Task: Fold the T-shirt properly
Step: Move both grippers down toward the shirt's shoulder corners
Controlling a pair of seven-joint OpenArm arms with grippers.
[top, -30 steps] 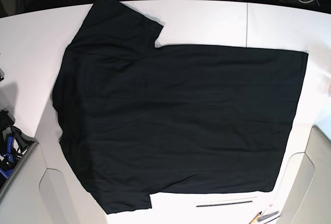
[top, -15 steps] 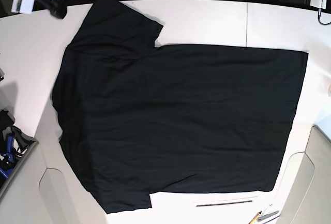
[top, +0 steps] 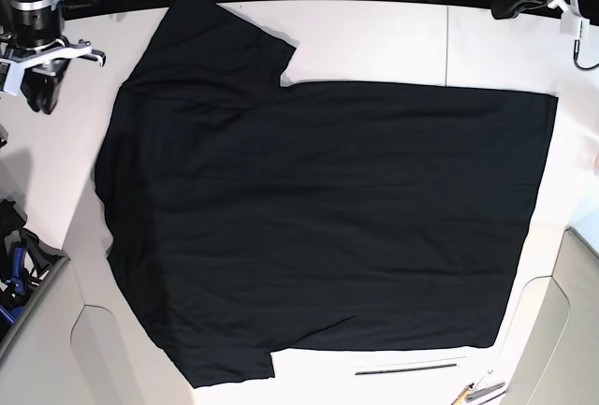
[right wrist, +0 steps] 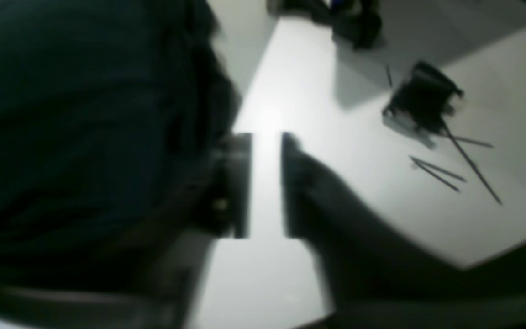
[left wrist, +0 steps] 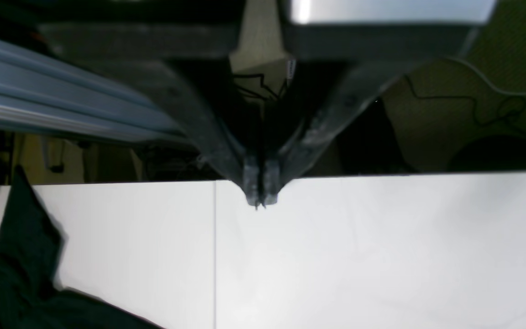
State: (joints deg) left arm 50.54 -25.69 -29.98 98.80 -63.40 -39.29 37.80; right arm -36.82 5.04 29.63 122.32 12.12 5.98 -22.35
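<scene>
1. The black T-shirt (top: 318, 227) lies spread flat across the white table (top: 374, 36), collar end toward the left of the base view, hem toward the right, one sleeve reaching the far edge and the other the near edge.
2. The right gripper (top: 39, 87) hangs over the far left corner, just beside the shirt's shoulder edge; its wrist camera shows the fingers (right wrist: 238, 183) parted with bare table between them, holding nothing, the dark cloth just to one side.
3. The left gripper (top: 510, 1) sits at the far right corner, well apart from the hem; its fingertips (left wrist: 259, 194) are pressed together and empty.
4. A seam (top: 447, 40) divides the tabletop.
5. Pens (top: 477, 392) lie at the near edge.
6. Cables (left wrist: 473, 98) trail in the dim background.
</scene>
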